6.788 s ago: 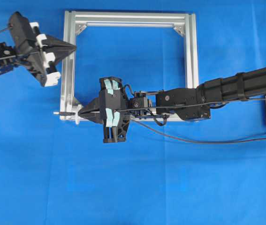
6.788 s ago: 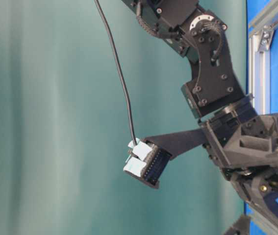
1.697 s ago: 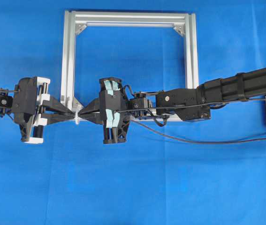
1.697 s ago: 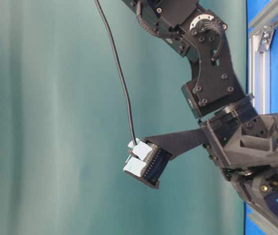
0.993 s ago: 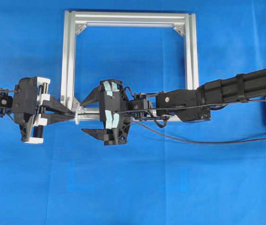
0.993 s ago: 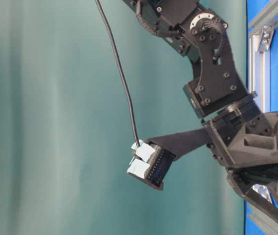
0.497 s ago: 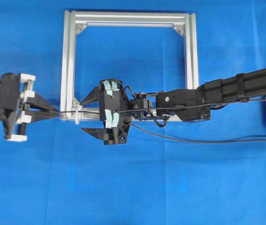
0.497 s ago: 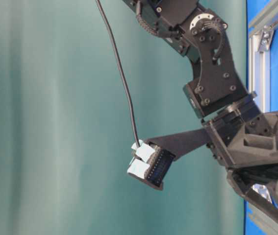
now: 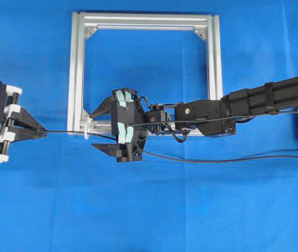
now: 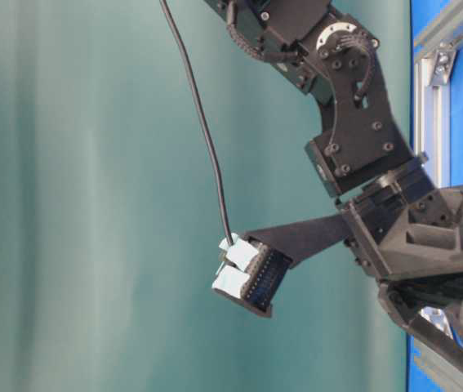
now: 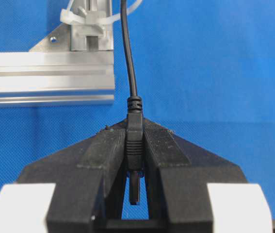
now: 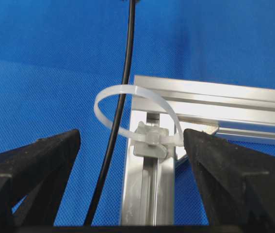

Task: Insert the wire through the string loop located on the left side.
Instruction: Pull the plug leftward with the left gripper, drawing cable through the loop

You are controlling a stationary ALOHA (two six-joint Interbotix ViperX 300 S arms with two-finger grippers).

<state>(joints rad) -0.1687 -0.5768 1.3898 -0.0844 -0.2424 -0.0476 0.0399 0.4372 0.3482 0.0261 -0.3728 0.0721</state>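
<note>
The wire (image 9: 64,131) is a thin black cable that runs from my left gripper (image 9: 43,131) rightward through the string loop (image 9: 87,128) and on under the right arm. In the left wrist view the left gripper (image 11: 135,141) is shut on the wire's dark plug (image 11: 135,133), well clear of the frame corner where the string loop (image 11: 98,17) sits. My right gripper (image 9: 97,130) stands open around that corner. In the right wrist view the wire (image 12: 122,77) passes through the white string loop (image 12: 109,125), between the spread fingers (image 12: 40,160) of the right gripper (image 12: 130,160).
The silver square frame (image 9: 146,21) lies on the blue mat. The right arm (image 9: 254,102) reaches in across the frame's lower bar. The slack wire trails right along the mat (image 9: 217,159). The table-level view shows only the right arm's wrist (image 10: 362,155).
The left gripper has drawn away to the left with the plug, pulling more wire through the loop. The right gripper stays open in place, and the slack wire beside it has straightened.
</note>
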